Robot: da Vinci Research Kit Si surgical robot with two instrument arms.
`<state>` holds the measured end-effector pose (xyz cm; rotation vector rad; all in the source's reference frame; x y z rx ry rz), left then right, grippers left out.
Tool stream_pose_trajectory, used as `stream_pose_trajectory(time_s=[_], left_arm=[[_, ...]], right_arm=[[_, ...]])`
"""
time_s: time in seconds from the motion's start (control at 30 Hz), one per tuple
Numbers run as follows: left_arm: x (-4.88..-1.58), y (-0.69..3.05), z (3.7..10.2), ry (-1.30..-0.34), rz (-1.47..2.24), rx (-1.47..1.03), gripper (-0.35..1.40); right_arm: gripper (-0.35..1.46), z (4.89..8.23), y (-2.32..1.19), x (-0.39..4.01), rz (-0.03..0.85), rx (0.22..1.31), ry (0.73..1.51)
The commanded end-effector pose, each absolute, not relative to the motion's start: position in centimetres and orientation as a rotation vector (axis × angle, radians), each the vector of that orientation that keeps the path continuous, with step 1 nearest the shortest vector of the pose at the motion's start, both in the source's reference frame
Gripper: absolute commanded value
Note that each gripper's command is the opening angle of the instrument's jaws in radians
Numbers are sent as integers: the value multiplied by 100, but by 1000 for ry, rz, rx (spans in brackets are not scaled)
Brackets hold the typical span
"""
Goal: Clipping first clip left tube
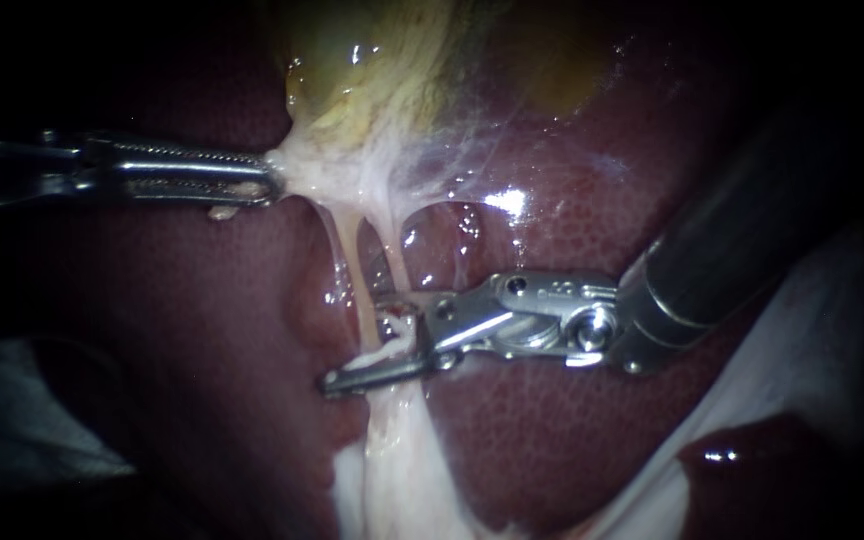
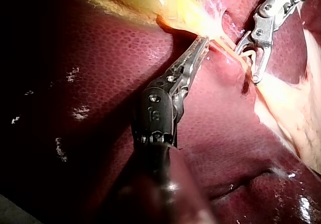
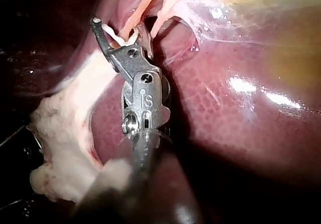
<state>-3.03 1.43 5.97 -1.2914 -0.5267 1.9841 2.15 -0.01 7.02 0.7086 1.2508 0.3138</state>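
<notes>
Endoscope view: left instrument end effector clenched on gallbladder; right instrument end effector open astride a tube.

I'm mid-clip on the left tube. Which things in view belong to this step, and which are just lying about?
In the job:
right instrument, jaws open astride the left tube
left instrument, jaws shut on the gallbladder where it narrows

Lying about:
right tube
liver
white cloth beside the liver
</notes>
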Motion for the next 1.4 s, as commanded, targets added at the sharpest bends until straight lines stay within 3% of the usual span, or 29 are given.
stream_pose_trajectory(time_s=[0.03, 1.03, 1.4], left_arm=[[-303, 143, 597, -527, 1984, -1292, -35], [-301, 143, 596, -525, 1984, -1291, -35], [-301, 143, 596, -525, 1984, -1291, -35]], right_arm=[[50, 701, -1, 214, 311, 712, 1252], [49, 690, 2, 190, 288, 757, 1251], [48, 685, -4, 195, 252, 829, 1268]])
